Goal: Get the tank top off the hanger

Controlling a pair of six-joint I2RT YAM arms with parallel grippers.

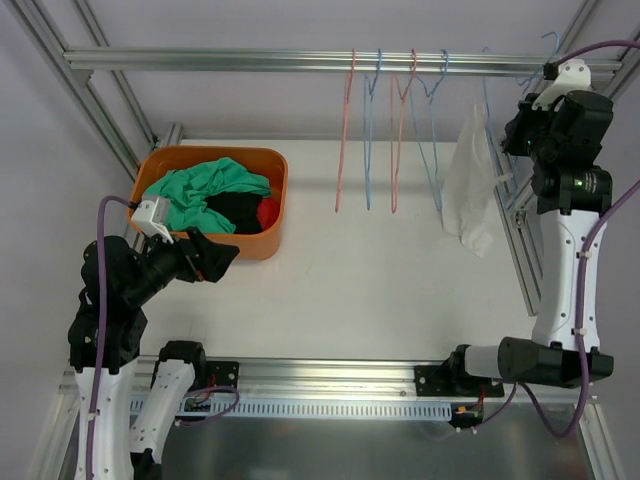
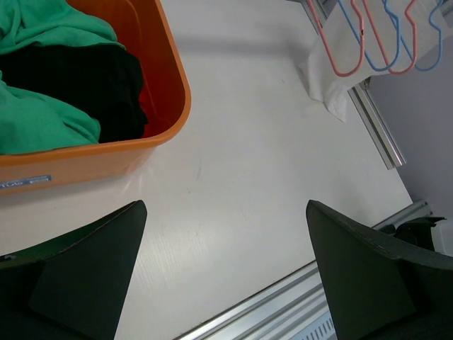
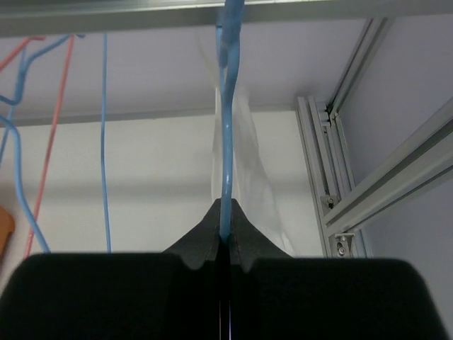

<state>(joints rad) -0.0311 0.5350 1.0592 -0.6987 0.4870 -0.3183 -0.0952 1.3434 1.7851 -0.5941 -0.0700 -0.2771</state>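
From above, the white tank top hangs on a blue hanger near the bench's far right corner. The left hand is by the orange bin at the far left corner.
Left wrist: fingers spread wide.
Right wrist: the right hand pinches the hanger wire, with the tank top behind it.

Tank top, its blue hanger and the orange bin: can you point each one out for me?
tank top (image 1: 467, 185): top external view, middle of the hanging white cloth.
blue hanger (image 3: 228, 142): right wrist view, on its upright wire.
orange bin (image 2: 92, 161): left wrist view, on its outer side wall.
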